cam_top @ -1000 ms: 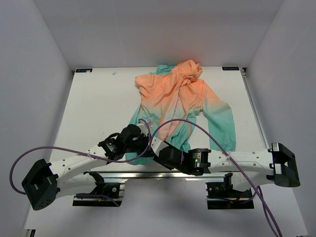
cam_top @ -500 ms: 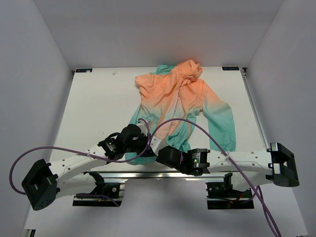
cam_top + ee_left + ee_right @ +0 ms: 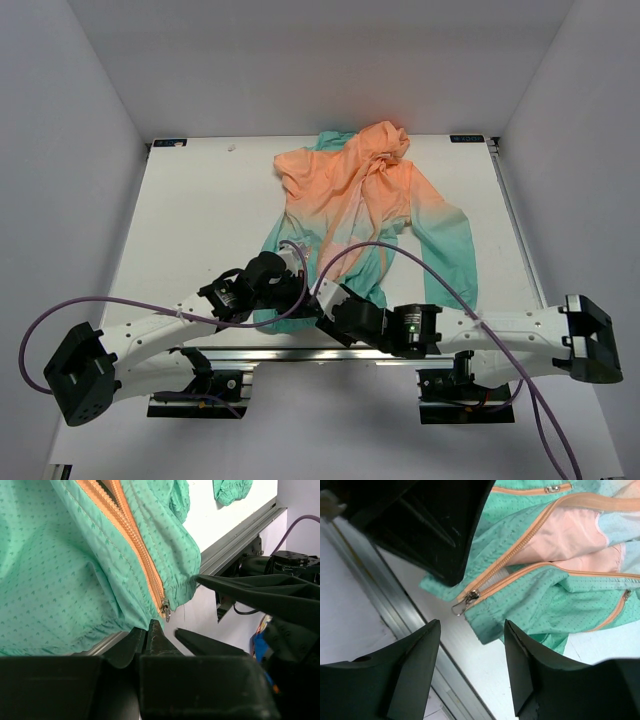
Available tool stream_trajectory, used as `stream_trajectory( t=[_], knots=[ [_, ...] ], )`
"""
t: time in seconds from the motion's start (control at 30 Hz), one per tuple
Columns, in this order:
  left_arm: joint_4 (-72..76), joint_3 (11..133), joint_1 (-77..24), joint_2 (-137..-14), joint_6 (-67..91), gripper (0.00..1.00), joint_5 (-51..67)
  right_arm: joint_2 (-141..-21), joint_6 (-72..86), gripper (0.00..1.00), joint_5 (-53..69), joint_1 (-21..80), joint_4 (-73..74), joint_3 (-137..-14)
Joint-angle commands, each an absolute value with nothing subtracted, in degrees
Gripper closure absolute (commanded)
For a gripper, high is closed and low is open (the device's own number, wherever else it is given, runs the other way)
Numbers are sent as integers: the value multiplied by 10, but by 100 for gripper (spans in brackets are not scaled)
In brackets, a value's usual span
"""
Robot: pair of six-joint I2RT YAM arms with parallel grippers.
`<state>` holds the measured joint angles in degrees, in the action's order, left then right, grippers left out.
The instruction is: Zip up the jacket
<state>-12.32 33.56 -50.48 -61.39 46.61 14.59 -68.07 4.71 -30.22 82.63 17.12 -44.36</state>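
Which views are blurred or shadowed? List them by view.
Top external: evenly lit and sharp, the jacket throws only soft shadows. Left wrist: the zipper is crisp, the near dark fingers blurred. Right wrist: the zipper pull is sharp, the black fingers soft, no glare.

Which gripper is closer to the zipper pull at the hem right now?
Hard to call; probably the left gripper, shut just below the zipper pull. The right gripper is open, with the pull above its gap.

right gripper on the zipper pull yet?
Apart. Right wrist view: the right gripper is open and bare table shows between its fingertips and the zipper pull at the jacket hem.
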Motion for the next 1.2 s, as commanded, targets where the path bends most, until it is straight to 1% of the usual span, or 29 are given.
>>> stream_trajectory(
  t=[0.0, 0.1, 0.3, 0.47, 0.63, 0.8, 0.97, 1.0, 1.07, 1.13, 1.17],
  knots=[
    [-112, 352, -508, -599, 470, 100, 141, -622, 49, 40, -282, 829, 125, -418],
    [-110, 351, -508, -594, 473, 100, 135, -581, 47, 34, -276, 829, 106, -395],
    [-108, 352, -508, -592, 477, 100, 135, -534, 40, 32, -248, 828, 81, -353],
    [-105, 351, -508, -589, 481, 100, 136, -559, 15, 32, -229, 829, 82, -376],
    [-102, 347, -508, -587, 484, 100, 139, -606, 3, 32, -252, 829, 62, -391],
    [-103, 347, -508, -585, 485, 100, 140, -646, 3, 36, -296, 829, 53, -406],
    [-105, 346, -509, -584, 485, 100, 141, -656, 3, 39, -309, 829, 27, -407],
    [-105, 346, -509, -584, 485, 100, 141, -656, -14, 42, -317, 829, 26, -406],
    [-105, 347, -509, -584, 485, 100, 141, -660, -16, 45, -324, 828, 24, -406],
    [-107, 347, -508, -582, 485, 100, 139, -663, -16, 51, -336, 828, 25, -407],
    [-107, 348, -508, -582, 485, 100, 139, -666, -16, 52, -337, 829, 25, -408]
  ],
)
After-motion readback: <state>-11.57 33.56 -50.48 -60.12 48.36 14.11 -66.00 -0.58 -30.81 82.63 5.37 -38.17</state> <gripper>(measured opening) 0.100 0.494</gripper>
